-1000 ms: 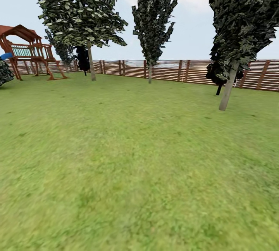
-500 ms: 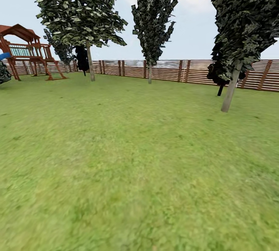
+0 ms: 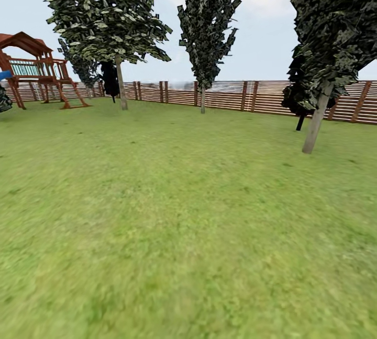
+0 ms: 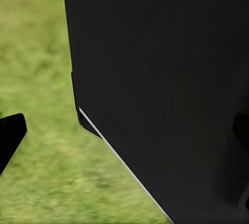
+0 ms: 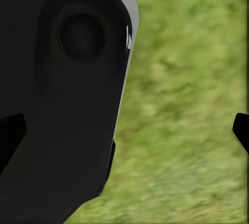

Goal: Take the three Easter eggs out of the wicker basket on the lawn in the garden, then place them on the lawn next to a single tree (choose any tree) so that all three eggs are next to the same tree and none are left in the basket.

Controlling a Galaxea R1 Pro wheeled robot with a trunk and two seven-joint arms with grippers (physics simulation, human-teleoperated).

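The Easter eggs and the wicker basket are out of view. In the head view the lawn runs back to a slatted fence. A small tree with a slim upright grey trunk stands at the back left, and another one stands near the fence in the middle. My left gripper is open over grass, beside a black part of my own body. My right gripper is also open over grass, with nothing between its fingers.
A leaning thick-trunked tree stands at the right, with a near-black conifer behind it. A red-brown wooden playset is at the far left. The brown fence closes off the back.
The whole head view has shifted a little: the right tree sits further right and the playset further left, so the camera has moved. Nothing in the garden has moved.
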